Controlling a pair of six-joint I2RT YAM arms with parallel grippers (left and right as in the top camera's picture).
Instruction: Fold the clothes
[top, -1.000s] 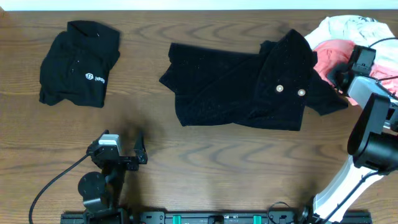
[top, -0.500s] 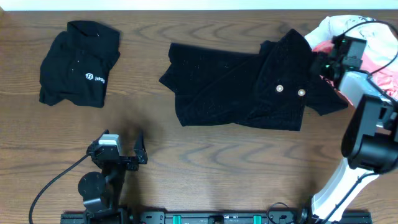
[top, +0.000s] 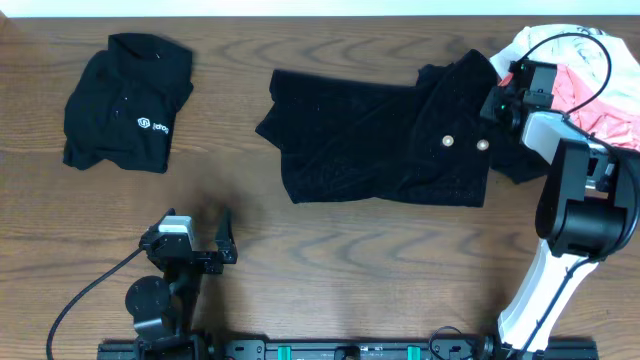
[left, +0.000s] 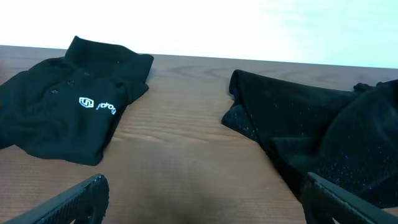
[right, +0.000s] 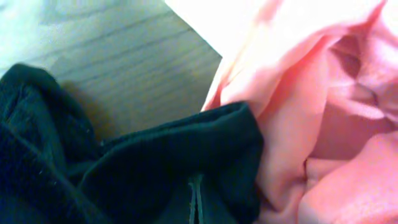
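Overhead, done: black shirt (top: 128, 100) lying folded, left.
Remaining: black garment (top: 380, 140) sprawling centre; pink pile (top: 590, 85) waiting right.
Right end effector (top: 497, 100): down at garment's edge; grip, cannot tell.
Left end effector (left: 202, 183): gaping wide.

The left arm (top: 165, 275) is black all over, with a round base joint and a pale grey block capping the wrist. A black cable (top: 100, 275) leaves it in a long curve. The left end effector (left: 205, 183) has two dark fingers (left: 348, 200) with finely ridged edges. The right arm (top: 585, 205) mixes colours: a white lower link, a bulky black middle link and a light grey wrist section. The right end effector (top: 508, 95) is black, and a thin black wire (top: 578, 35) arcs from its housing. Both arms stand on a black rail (top: 350, 350) with green markings.
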